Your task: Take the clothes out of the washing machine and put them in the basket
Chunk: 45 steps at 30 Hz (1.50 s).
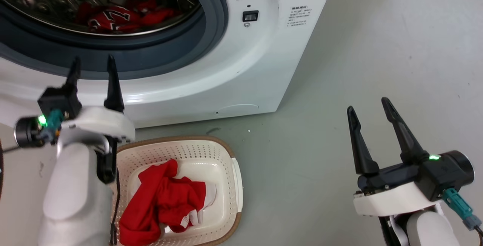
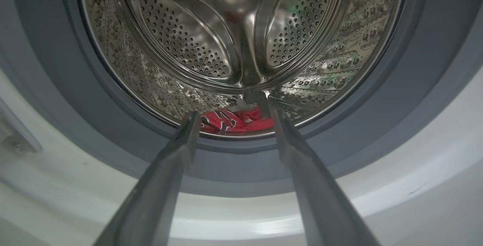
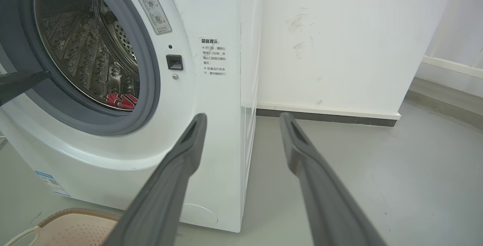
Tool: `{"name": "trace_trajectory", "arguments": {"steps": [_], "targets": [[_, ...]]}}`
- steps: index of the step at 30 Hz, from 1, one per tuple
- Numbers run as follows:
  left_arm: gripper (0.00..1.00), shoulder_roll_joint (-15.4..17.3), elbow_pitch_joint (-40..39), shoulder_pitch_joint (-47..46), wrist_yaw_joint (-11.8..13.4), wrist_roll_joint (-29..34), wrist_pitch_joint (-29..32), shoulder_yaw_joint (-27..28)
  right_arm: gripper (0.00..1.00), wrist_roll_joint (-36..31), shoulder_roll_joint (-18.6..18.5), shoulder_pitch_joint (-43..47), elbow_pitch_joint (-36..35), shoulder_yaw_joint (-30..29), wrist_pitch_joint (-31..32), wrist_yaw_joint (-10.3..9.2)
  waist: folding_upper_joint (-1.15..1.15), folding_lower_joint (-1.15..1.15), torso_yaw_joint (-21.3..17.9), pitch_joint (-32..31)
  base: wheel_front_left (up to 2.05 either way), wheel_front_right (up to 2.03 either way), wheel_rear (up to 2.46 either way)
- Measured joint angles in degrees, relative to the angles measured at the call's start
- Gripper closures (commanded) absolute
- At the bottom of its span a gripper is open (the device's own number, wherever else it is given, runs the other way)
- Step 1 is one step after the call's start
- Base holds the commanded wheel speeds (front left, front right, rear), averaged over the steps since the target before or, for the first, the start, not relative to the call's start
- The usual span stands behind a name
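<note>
Long dark fingers of the left gripper stand apart and empty before the large white washing machine, whose steel drum holds red fabric clothes, seemingly soft and light, probably best pinched at a raised fold, while the right gripper hangs with fingers apart also.

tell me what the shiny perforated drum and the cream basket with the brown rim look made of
Shiny perforated drum: likely polished stainless steel, given mirror-like reflections and punched holes. Cream basket: apparently moulded matte plastic, with even rows of holes; its brown rim I cannot identify.
</note>
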Motion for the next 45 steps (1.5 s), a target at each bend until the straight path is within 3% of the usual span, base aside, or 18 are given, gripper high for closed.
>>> {"name": "trace_trajectory", "arguments": {"steps": [10, 18, 33, 40, 45], "targets": [[0.0, 5.5, 16.2, -19.2, -0.5, 3.1, 0.4, -0.6, 0.0, 1.0, 0.0, -3.1, -0.7, 0.5, 0.0, 0.0, 0.0, 0.01, -2.4, 5.7, 0.0, 0.0, 0.0], [0.0, 10.3, 27.3, -36.0, -1.9, 5.3, 6.7, -3.2, 0.0, 2.2, 0.0, -5.6, -1.7, 0.3, 0.0, 0.0, 0.0, 0.01, -4.5, 10.8, 0.0, 0.0, 0.0], [0.0, 13.5, 41.6, -57.8, -5.2, 5.5, 30.6, -7.2, 0.0, 4.6, 0.0, -8.1, -2.6, 0.4, 0.0, 0.0, 0.0, 0.01, -6.5, 18.3, 0.0, 0.0, 0.0], [0.0, 14.6, 44.6, -62.2, -5.7, 4.6, 41.9, -8.5, 0.0, 5.2, 0.0, -9.1, -2.9, 0.3, 0.0, 0.0, 0.0, 0.01, -7.4, 20.6, 0.0, 0.0, 0.0], [0.0, 14.5, 45.1, -62.3, -5.8, 4.3, 44.4, -9.3, 0.0, 5.6, 0.0, -9.1, -3.3, -0.2, 0.0, 0.0, 0.0, 0.02, -7.6, 22.2, 0.0, 0.0, 0.0]]}}
